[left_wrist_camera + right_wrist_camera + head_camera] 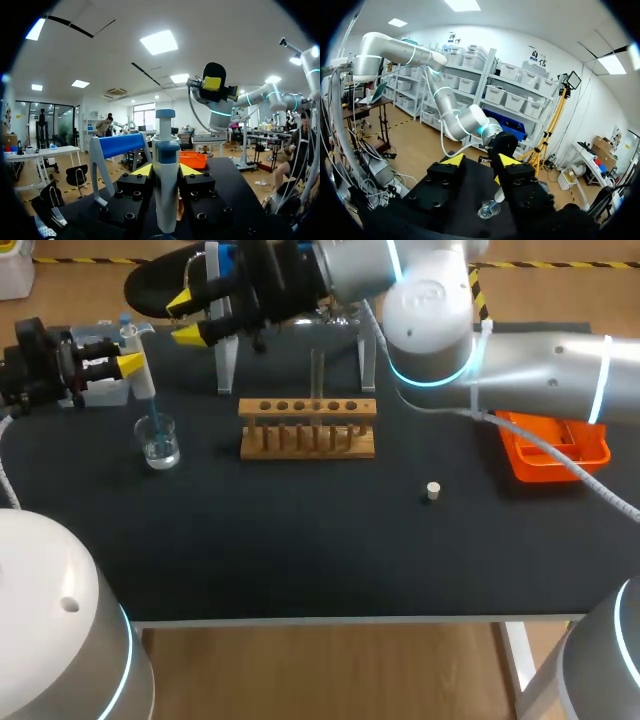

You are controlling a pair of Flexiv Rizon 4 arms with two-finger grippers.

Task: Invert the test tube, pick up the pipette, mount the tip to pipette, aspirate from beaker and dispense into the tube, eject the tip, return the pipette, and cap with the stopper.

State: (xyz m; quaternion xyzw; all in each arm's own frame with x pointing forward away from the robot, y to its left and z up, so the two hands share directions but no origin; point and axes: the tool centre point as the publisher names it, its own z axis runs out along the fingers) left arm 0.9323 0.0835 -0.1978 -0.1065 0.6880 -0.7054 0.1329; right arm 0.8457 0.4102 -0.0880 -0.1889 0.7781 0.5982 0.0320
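**A:** The left hand (166, 171) is clenched on the pipette (166, 150), with a yellow-tipped finger on either side of the barrel. The plunger stands up above them.

**B:** And below that hand, the blue tip (150, 412) is mounted and dipped into the beaker (159, 445). There's a little clear liquid in there.

**A:** Yes, the beaker sits on the dark worktop (300, 550) right under the left hand. What about the right hand (183, 319)?

**B:** It's released, fingers spread and nothing between them. The right arm (520, 375) comes across past the middle. Its hand hangs above the grey and blue stand (227, 368), near the left hand but not touching it. From its own wrist camera, the beaker lies ahead of and beneath its fingers.

**A:** And the test tube (318, 375)?

**B:** It's upright in the wooden rack (308, 430), off to the side of the left hand, towards the middle of the worktop. I can't tell which end is up.

**A:** I see the stopper (433, 491) too. It's small and white, lying alone on the worktop well apart from both hands, between the rack and the orange tray (545, 465).

**B:** That tray sits beneath the right arm.
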